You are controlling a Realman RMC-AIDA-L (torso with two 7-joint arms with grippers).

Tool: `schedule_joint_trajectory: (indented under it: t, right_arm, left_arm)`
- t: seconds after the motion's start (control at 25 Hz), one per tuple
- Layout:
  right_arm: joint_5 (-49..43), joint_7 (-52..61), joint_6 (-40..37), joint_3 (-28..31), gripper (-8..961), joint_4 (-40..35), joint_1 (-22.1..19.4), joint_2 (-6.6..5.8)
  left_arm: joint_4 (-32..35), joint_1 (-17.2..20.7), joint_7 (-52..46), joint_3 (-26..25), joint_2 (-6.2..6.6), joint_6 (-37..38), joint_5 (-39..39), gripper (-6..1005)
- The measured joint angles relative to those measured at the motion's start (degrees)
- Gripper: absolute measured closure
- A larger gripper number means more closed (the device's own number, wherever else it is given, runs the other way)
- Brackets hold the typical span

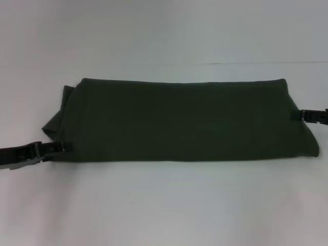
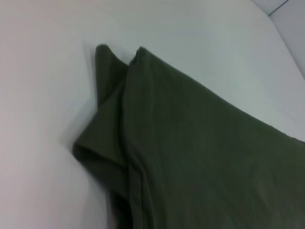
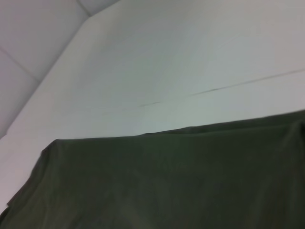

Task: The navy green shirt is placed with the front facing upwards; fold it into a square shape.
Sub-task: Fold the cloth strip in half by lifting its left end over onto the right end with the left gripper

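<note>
Left gripper (image 1: 60, 147) low over the table (image 1: 164, 205), coming in from the left edge of the head view, tips at the shirt's near-left corner. Whether it has cloth pinched — cannot tell.

Navy green shirt (image 1: 184, 120) lies across the middle of the table, folded into a long horizontal band, plain olive side up, no print showing. Left end uneven: folded layers stick out past the top layer there, also seen in the left wrist view (image 2: 190, 152) as a stitched hem over a lower flap. Far edge straight; near-right corner rounded.

Right gripper (image 1: 302, 116) at the shirt's right end, about mid-height of the band, tips at the cloth edge — grip state cannot be told. Right wrist view shows only shirt (image 3: 181, 181) and the white table (image 3: 167, 71).
</note>
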Motion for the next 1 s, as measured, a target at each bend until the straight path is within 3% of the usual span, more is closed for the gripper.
schedule_joint_trajectory:
  t: [0.32, 0.6, 1.0]
  right_arm:
    - [1.25, -3.43, -2.61, 0.32, 142, 0.0, 1.59, 0.2]
    - [5.74, -8.93, -7.74, 0.35, 25, 0.05, 1.77, 0.56]
    - [5.62, -17.56, -15.91, -3.39, 31, -0.08, 3.3, 1.98]
  left_arm:
    - [-2.18, -0.37, -1.02, 0.25, 0.17, 0.01, 0.41, 127]
    - [-2.53, -0.57, -2.03, 0.25, 0.17, 0.58, 0.46, 111]
    - [-3.06, -0.54, -2.62, 0.86, 0.12, -1.8, 0.98, 113]
